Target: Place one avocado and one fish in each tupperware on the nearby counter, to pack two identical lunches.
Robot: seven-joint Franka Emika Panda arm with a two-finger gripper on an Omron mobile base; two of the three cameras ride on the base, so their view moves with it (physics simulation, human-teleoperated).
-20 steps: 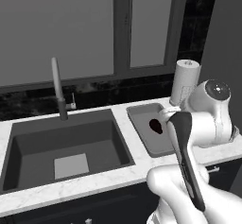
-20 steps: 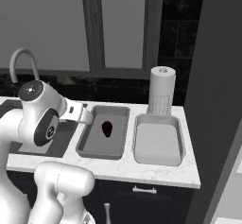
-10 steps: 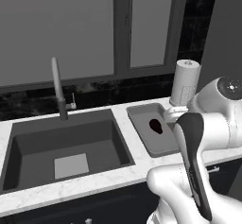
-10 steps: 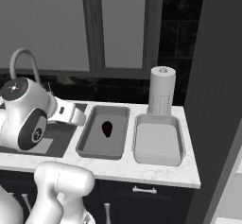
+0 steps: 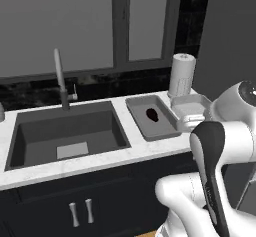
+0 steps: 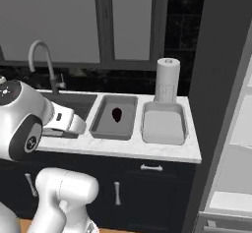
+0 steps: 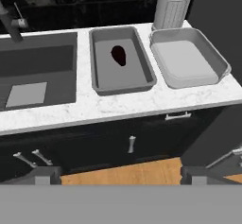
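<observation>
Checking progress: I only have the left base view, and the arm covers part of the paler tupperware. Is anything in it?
Observer: No. In the hand view the paler tupperware shows whole, and it is empty.
Operator: Is the end effector carrying anything?
Observer: No. The end effector is open, its fingertips wide apart with nothing between them.
Operator: Where is it facing?
Observer: Toward the counter, from in front of the cabinets.
</observation>
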